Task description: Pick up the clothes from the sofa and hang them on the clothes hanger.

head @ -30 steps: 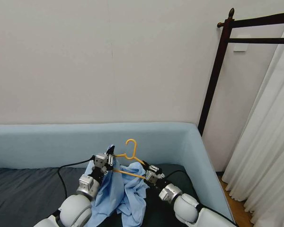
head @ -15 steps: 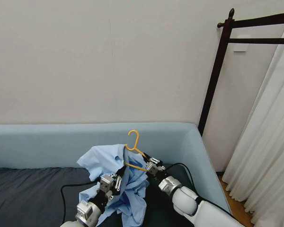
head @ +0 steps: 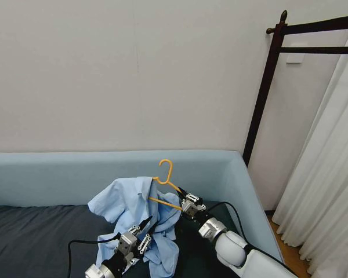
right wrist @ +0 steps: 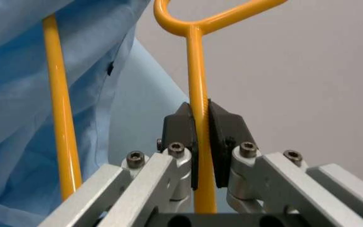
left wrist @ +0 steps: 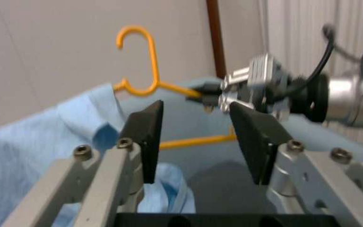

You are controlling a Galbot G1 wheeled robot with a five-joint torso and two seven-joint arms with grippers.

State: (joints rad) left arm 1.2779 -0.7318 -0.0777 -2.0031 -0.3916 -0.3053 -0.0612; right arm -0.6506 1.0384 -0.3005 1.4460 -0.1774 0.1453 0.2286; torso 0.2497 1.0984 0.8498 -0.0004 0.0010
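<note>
One sofa (head: 46,174): pale blue padded back, dark grey seat.

One shirt (head: 119,200) (left wrist: 36,142) (right wrist: 17,56): thin light-blue cloth, crumpled, draped over the hanger and raised above the sofa seat. It is spread wider to the left than half a second ago.

One left gripper (head: 144,227) (left wrist: 197,137): metal fingers with black pads, spread wide and holding nothing. It sits lower than before, in front of the shirt's lower part.

One hanger (head: 165,174) (left wrist: 154,66) (right wrist: 197,71): smooth orange rod with a curved hook on top.

One right gripper (head: 182,201) (right wrist: 202,137): pads clamped tight on the hanger's rod.

One clothes rack (head: 261,98): dark wood, upright post with crossbars, beside the sofa's right end.

One curtain (head: 330,174): white, pleated.
</note>
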